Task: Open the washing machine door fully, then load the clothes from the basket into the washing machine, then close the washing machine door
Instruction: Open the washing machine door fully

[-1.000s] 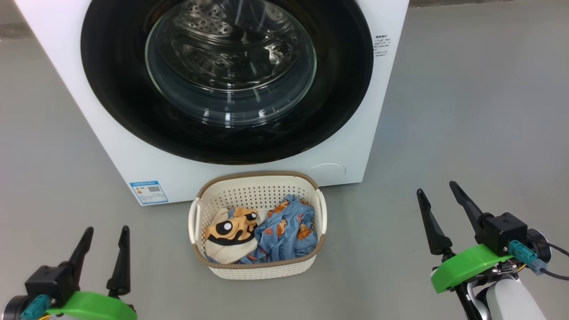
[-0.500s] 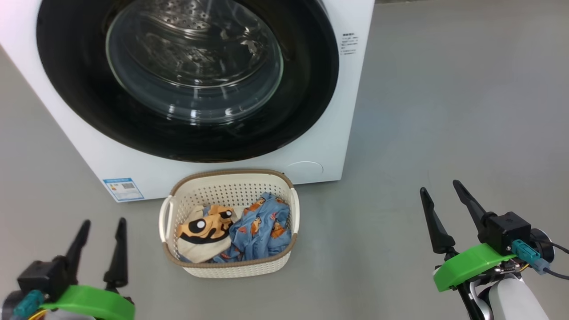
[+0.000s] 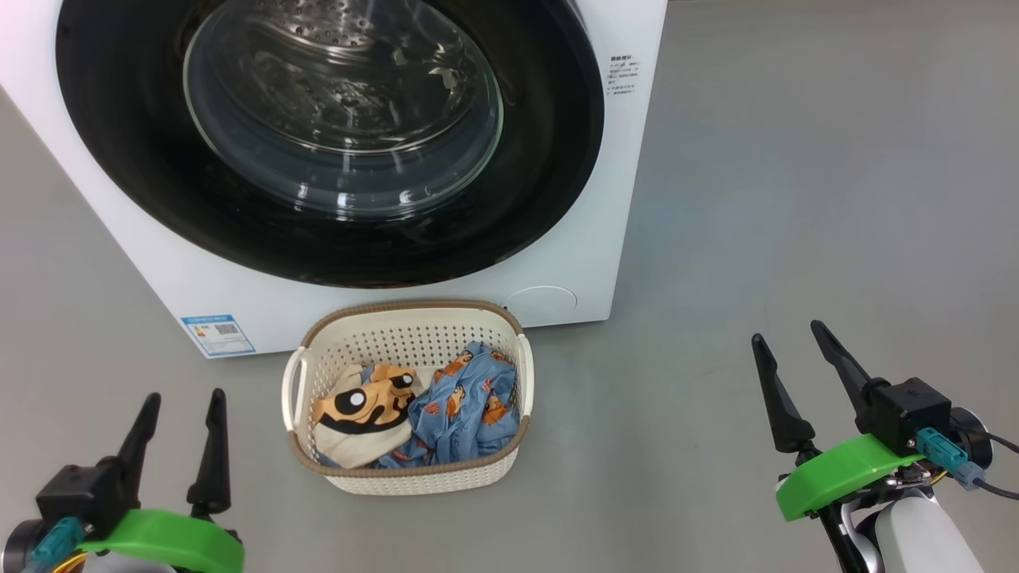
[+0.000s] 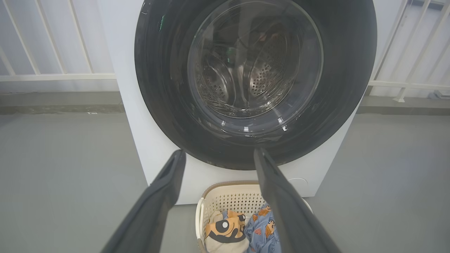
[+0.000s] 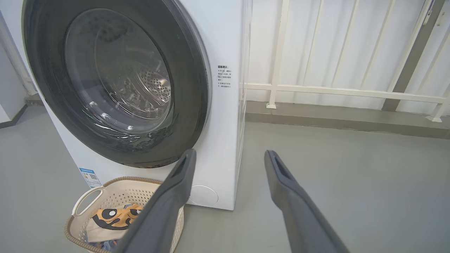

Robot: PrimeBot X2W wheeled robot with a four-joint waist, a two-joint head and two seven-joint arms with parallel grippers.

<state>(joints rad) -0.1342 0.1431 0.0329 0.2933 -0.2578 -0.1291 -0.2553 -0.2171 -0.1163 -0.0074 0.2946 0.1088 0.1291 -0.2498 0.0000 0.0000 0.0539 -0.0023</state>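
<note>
Standing on the grey floor (image 3: 796, 199), the washer (image 3: 581, 263) has its door (image 3: 549, 159) shut, with the steel drum (image 3: 334, 48) visible through it. The basket (image 3: 410, 305) sits on the floor just in front of the washer, below the door, and holds the clothes (image 3: 414, 410) (a cream garment on the left, a blue printed one on the right). The left gripper (image 3: 183, 394) hovers low, to the left of the basket, jaws spread and holding nothing. The right gripper (image 3: 784, 331) hovers well to the right of the basket, jaws spread, likewise empty.
</note>
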